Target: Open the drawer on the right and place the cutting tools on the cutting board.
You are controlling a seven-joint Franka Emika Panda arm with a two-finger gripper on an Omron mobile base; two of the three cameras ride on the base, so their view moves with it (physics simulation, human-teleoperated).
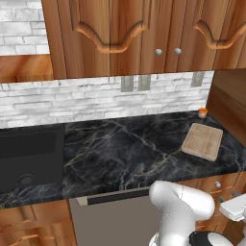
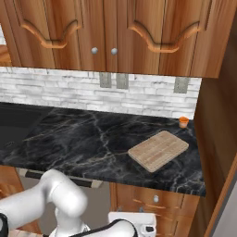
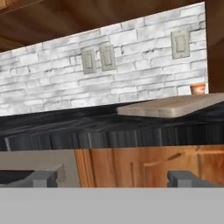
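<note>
Opening step, drawer not yet pulled: claw (image 3: 113,178) sits low in front of the cabinet face below the counter, fingertips spread wide with nothing between them, aimed at the wood front. The drawer (image 2: 155,200) is shut, its reddish front with a small round knob straight ahead of the claw and slightly up-right in the right base view; in hand view the wood panel just ahead and to the right of the fingertips is likely that drawer front (image 3: 175,164), knob not clearly made out there. Cutting board (image 2: 158,150) lies flat on the dark marble counter (image 2: 83,139), above and beyond the claw, nothing on it; seen edge-on in hand view, up and right of the fingertips (image 3: 170,106). Small orange cup (image 2: 183,122) stands past the board's far corner by the brick wall, apart from the board. Cutting tools can't be seen, judged to be inside the shut drawer. To the left of the claw a grey appliance front (image 3: 35,162) runs under the counter edge. Next move calls for shifting the claw right and up to line up with the knob, closing in until the fingers straddle it, pinching, then pulling straight back toward the base; risk is missing the small knob or hitting the counter overhang
</note>
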